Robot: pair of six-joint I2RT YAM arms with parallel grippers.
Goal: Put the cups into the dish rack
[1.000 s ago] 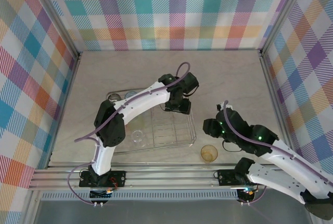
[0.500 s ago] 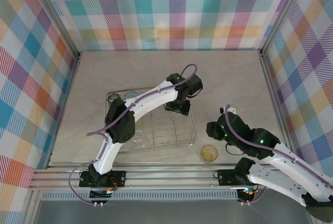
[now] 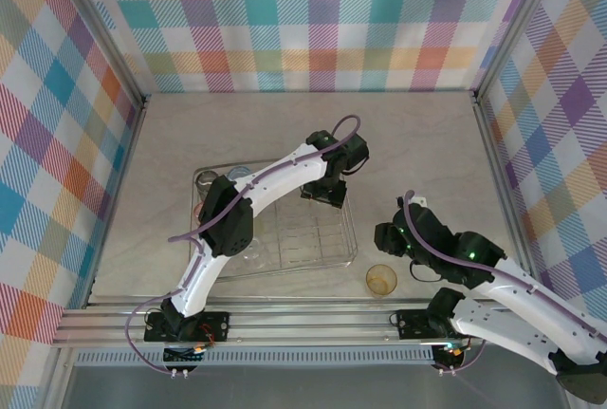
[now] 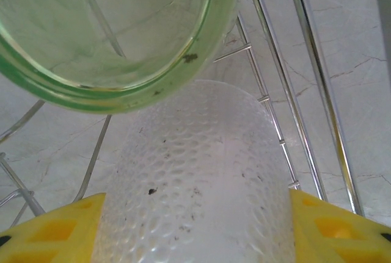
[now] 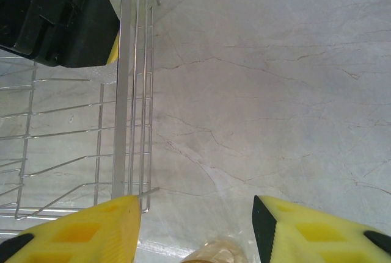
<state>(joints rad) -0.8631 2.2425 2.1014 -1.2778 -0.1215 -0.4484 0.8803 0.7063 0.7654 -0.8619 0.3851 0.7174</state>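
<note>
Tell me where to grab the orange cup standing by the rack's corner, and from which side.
Grip the orange cup across its side wall just below the rim, coming straight down. It stands upright, mouth up, apart from the dish rack, and the right gripper hangs behind it, jaws open.

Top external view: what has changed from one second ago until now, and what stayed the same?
The left arm's elbow swung right, and the left end effector, shut on a clear dimpled plastic cup, moved slightly down over the silver wire dish rack. The right end effector, open, hardly moved. The orange translucent cup and the rack stayed put.
</note>
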